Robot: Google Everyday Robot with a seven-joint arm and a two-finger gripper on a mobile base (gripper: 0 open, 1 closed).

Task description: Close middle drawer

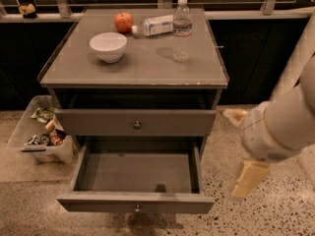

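The middle drawer (135, 203) is pulled far out below the top one, and its grey inside is empty. Its small round knob (137, 209) sits in the centre of the low front panel. The top drawer's panel (135, 123) looks pushed in. The lowest drawer is hidden under the open one. My gripper (241, 147) hangs at the right of the cabinet, level with the open drawer and apart from it. Its cream fingers (248, 178) are spread, holding nothing.
On the cabinet top stand a white bowl (108, 45), an apple (123, 21), an upright water bottle (181, 27) and a lying bottle (153, 25). A clear bin of snacks (42, 136) sits on the floor at the left. Speckled floor lies in front.
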